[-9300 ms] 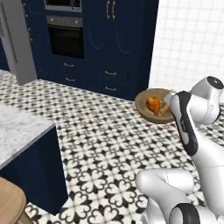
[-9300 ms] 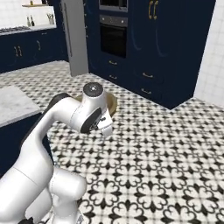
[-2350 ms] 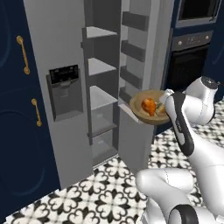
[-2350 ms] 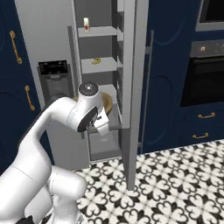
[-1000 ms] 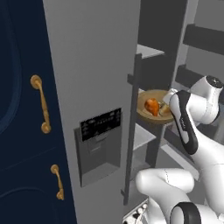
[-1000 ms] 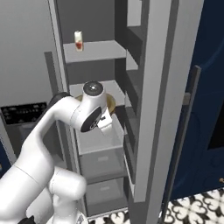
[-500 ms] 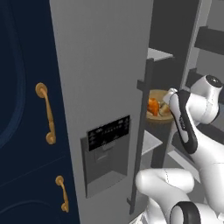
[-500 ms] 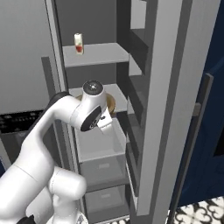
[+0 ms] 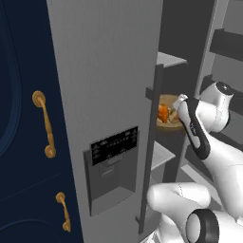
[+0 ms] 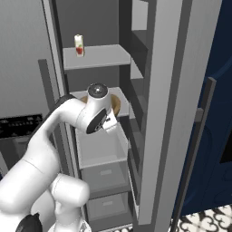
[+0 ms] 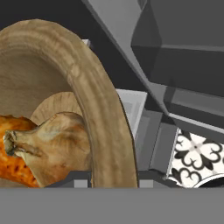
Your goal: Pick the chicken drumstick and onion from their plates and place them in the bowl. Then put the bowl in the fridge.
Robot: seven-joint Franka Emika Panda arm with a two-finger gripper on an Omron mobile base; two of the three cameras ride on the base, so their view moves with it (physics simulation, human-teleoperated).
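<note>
In the hand view the chicken drumstick (image 11: 15,164) and onion (image 11: 52,146) are lying together inside the bowl (image 11: 94,109). The tool is pinching the bowl's rim, holding it level at the open fridge (image 9: 109,71), apparently for shelving.

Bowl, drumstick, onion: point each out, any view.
bowl (image 11: 103,118), hand view, on its thick wooden rim
chicken drumstick (image 11: 15,164), hand view, on its orange-brown flesh
onion (image 11: 57,146), hand view, on its tan skin
</note>
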